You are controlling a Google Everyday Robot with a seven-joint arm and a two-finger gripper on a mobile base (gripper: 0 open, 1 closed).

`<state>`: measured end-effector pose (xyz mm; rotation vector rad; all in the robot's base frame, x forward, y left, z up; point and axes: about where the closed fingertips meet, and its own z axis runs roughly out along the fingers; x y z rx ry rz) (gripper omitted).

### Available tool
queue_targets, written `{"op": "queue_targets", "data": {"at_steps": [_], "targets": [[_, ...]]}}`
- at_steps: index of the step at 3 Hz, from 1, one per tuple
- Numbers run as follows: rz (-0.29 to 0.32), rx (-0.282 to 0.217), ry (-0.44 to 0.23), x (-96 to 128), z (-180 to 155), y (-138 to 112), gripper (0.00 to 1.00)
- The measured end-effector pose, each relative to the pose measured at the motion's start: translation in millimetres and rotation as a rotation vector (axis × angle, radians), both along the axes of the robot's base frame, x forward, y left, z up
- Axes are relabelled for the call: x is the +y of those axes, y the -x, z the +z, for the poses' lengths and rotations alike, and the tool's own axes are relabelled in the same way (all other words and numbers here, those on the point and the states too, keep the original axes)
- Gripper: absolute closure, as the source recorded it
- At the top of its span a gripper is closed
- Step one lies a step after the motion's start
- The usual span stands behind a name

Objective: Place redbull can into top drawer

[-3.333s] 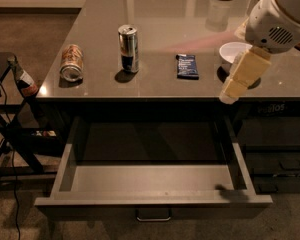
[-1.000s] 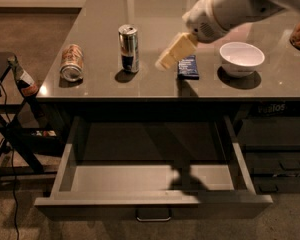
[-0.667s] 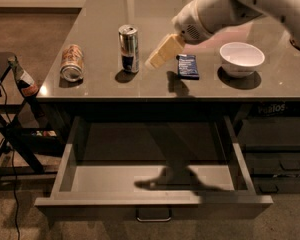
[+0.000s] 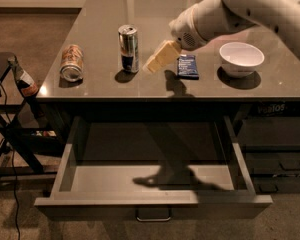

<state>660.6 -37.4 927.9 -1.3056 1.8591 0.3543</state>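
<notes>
on the glossy grey tabletop the slim cylindrical redbull can stands upright, just left of the cream gripper, whose spread cannot be told; below, the shallow top drawer stands open, only a shadow on its smooth floor.

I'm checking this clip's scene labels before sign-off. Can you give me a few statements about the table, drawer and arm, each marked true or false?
1. The redbull can stands upright on the tabletop. True.
2. The top drawer is closed. False: it is pulled open.
3. The gripper is just right of the redbull can, above the tabletop. True.
4. The white bowl lies in the top drawer. False: it sits on the tabletop, right of the blue packet.
5. The orange-brown can stands upright. False: it lies on its side.
</notes>
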Motion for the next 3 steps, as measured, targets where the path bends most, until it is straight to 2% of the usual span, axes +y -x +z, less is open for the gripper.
{"op": "queue_targets", "data": {"at_steps": [1,3], "targets": [[0.029,-0.015,-0.057,27,-18,-19,0.00],[0.064,0.005,-0.136,55,-41,-48,0.00]]}}
